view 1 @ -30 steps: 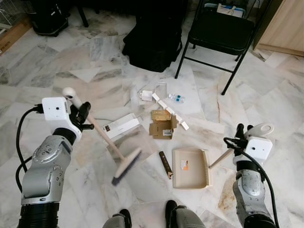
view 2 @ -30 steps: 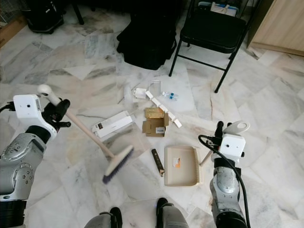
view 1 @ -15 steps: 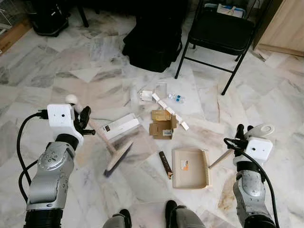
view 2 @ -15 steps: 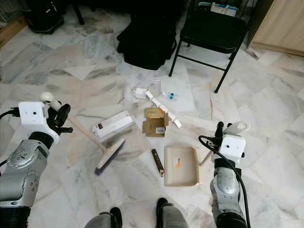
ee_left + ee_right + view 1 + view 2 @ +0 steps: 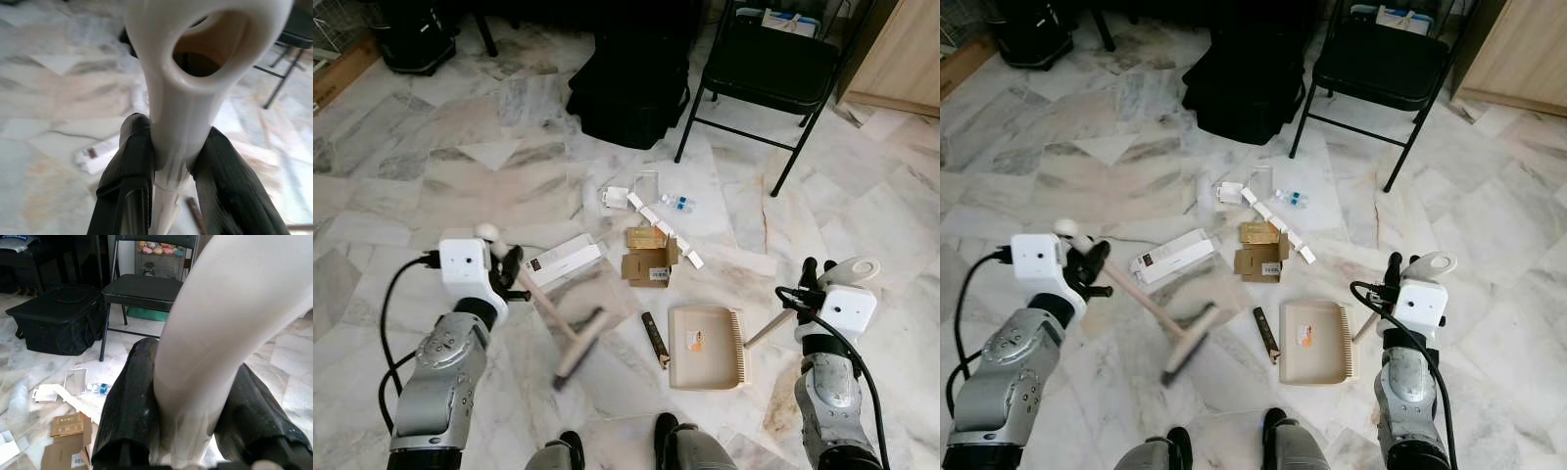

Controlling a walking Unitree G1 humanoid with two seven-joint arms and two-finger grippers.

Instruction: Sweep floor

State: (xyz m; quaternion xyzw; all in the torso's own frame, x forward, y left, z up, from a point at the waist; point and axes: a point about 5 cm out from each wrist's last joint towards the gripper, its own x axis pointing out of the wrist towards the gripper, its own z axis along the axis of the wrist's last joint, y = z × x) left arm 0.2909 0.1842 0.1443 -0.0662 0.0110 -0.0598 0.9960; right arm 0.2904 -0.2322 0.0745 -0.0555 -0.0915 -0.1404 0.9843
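I am looking down at a marble floor (image 5: 431, 147); a black bag (image 5: 631, 93) and a folding chair (image 5: 769, 64) stand at the far side, well apart from the work; between them and my feet lies the litter: a long white box (image 5: 563, 261), a brown carton (image 5: 649, 264) with a smaller tan box (image 5: 645, 237) touching it, a white strip (image 5: 666, 233), a small bottle (image 5: 677, 203), and a dark stick (image 5: 655, 340) just beside the dustpan (image 5: 705, 348). The dustpan sits flat on the floor, mouth toward the stick; my right gripper (image 5: 815, 281) is clamped round its handle, the fingers (image 5: 129, 421) pressing both sides. My left gripper (image 5: 509, 269) is closed on the top of the broom (image 5: 558, 321), whose head is blurred and near the floor, short of the stick. My worries: the grip sits high on the handle, so a hard stroke could twist the broom in the fingers; the cartons are light and may skid past the dustpan rather than in; the long box looks too wide for the pan's mouth.
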